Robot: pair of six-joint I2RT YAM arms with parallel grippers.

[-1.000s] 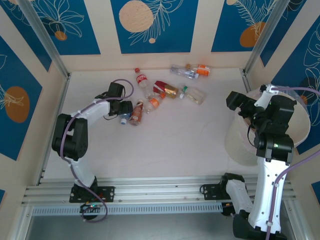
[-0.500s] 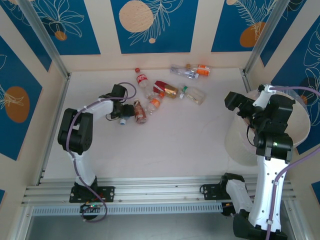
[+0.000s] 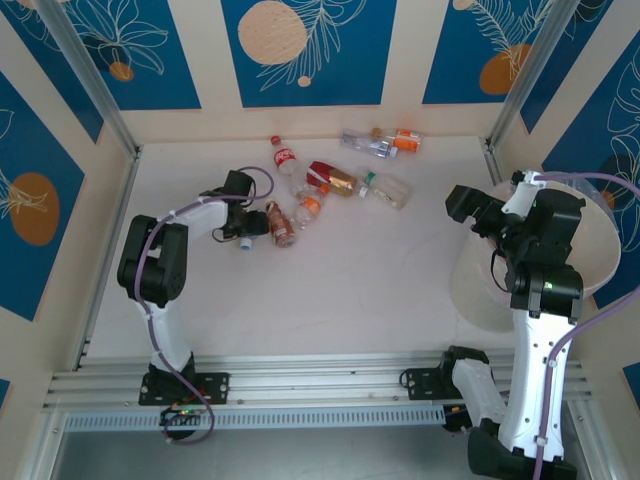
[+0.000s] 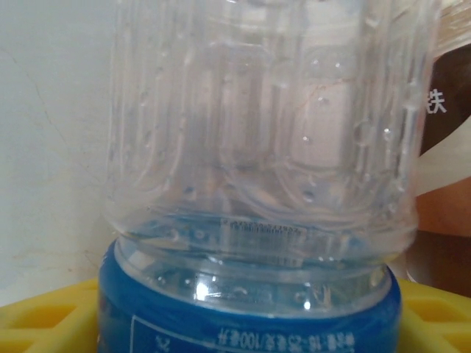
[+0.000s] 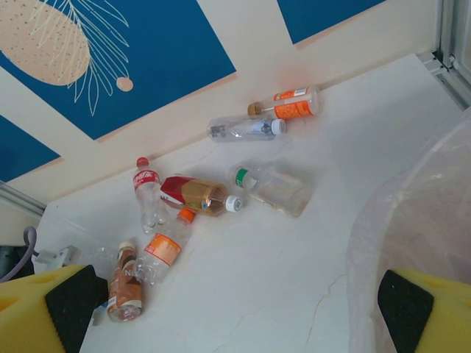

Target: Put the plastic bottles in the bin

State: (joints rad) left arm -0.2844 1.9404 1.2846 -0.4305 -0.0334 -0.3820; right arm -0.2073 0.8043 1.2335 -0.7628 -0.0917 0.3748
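We see left gripper (image 3: 248, 230) at 9 o'clock, closing on blue-label bottle (image 4: 257, 162); loose bottles (image 3: 333, 180) lie at 12 o'clock; right gripper (image 3: 466, 206) spread wide, empty, beside bin (image 3: 478, 300) at 3 o'clock.

Wide open across the bare table (image 3: 380, 270), near side and middle. Crowded along the far side with scattered bottles (image 3: 334, 179), narrow gaps between them. Walled off right by the bin (image 3: 603, 250).
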